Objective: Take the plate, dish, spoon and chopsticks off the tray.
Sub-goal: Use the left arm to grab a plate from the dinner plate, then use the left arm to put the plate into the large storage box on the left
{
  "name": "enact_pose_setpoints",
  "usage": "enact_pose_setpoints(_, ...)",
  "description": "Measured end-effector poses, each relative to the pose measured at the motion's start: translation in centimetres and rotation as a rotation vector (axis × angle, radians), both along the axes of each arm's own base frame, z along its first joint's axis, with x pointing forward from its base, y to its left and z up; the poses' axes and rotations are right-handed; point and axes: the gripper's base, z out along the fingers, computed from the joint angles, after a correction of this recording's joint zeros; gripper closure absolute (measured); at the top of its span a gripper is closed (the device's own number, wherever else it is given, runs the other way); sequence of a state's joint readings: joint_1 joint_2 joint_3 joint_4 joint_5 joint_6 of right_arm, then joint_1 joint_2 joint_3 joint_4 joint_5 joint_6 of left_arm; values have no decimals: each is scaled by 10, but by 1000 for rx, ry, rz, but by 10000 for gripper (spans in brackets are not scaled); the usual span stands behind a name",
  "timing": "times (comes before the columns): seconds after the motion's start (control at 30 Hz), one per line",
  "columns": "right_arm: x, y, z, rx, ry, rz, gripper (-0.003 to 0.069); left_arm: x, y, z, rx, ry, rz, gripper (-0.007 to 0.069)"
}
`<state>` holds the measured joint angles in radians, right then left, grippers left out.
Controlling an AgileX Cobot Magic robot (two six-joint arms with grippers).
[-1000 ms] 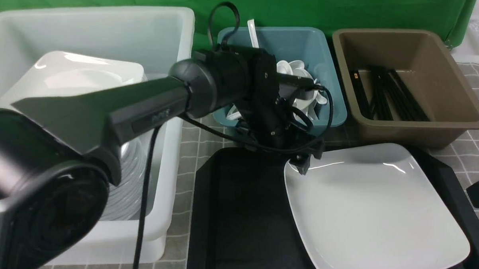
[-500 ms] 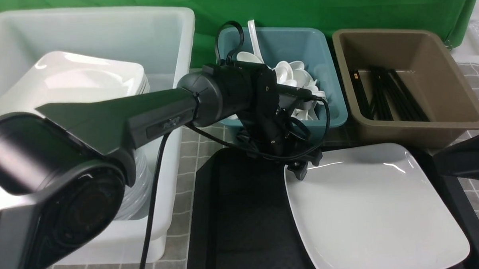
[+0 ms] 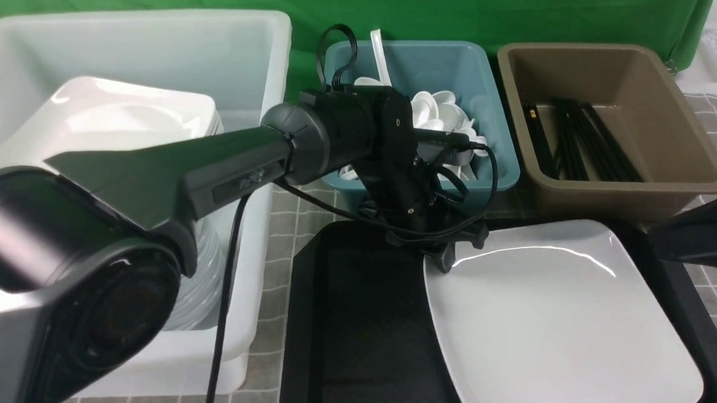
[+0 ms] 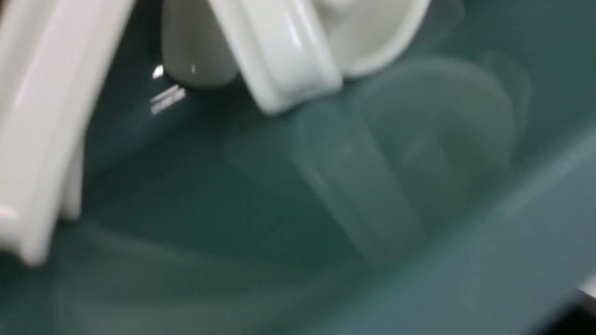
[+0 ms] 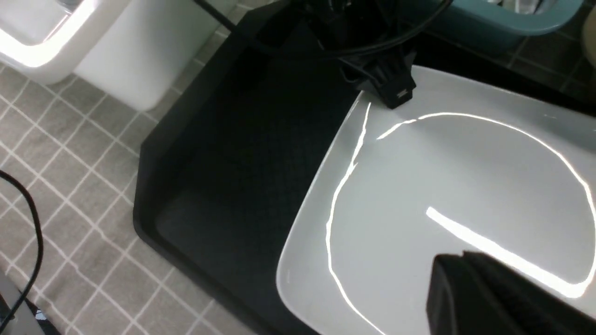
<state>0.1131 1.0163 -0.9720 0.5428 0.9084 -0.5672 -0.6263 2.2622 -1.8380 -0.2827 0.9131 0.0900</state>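
Observation:
The large white square plate (image 3: 553,326) lies on the right half of the black tray (image 3: 351,321). My left gripper (image 3: 451,255) is at the plate's far left corner and is closing on its rim; the right wrist view shows it (image 5: 393,90) on that corner of the plate (image 5: 442,186). Its own jaws are out of the blurred left wrist view. My right gripper (image 5: 458,270) is shut and empty, high up by the plate's right side. No spoon, chopsticks or small dish shows on the tray (image 5: 223,177).
A teal bin (image 3: 500,161) with several white spoons (image 3: 438,106) stands behind the tray, also in the left wrist view (image 4: 279,209). A brown bin (image 3: 632,186) holds black chopsticks (image 3: 589,146). A white tub (image 3: 258,229) with stacked plates (image 3: 123,120) stands on the left.
My left gripper has come down onto the plate's far left corner and the plate has shifted slightly. My right arm has come in from the right edge.

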Motion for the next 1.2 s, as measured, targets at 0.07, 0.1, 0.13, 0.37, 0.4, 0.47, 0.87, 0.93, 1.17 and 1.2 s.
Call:
enact_pose_setpoints(0.07,0,0,0,0,0,0,629,-6,6,24,26,-18,-28,468)
enact_pose_setpoints(0.1,0,0,0,0,0,0,629,-8,8,34,24,-31,-35,487)
enact_pose_setpoints(0.13,0,0,0,0,0,0,629,-9,9,41,21,-39,-39,498)
enact_pose_setpoints(0.37,0,0,4,0,-6,5,629,-31,24,110,-18,-110,-65,577)
enact_pose_setpoints(0.4,-1,0,7,1,-11,11,629,-34,26,118,-23,-118,-67,581)
enact_pose_setpoints(0.47,-2,1,16,1,-22,24,629,-39,30,129,-29,-133,-70,586)
enact_pose_setpoints(0.87,-16,10,80,72,-169,136,631,-66,72,212,-120,-280,-40,592)
enact_pose_setpoints(0.93,-17,18,86,81,-194,186,633,-60,94,224,-183,-275,19,592)
enact_pose_setpoints(1.17,-7,66,95,114,-224,346,635,-45,189,264,-429,-293,195,592)
enact_pose_setpoints(1.2,-6,72,98,107,-237,359,635,-44,199,267,-447,-297,213,592)
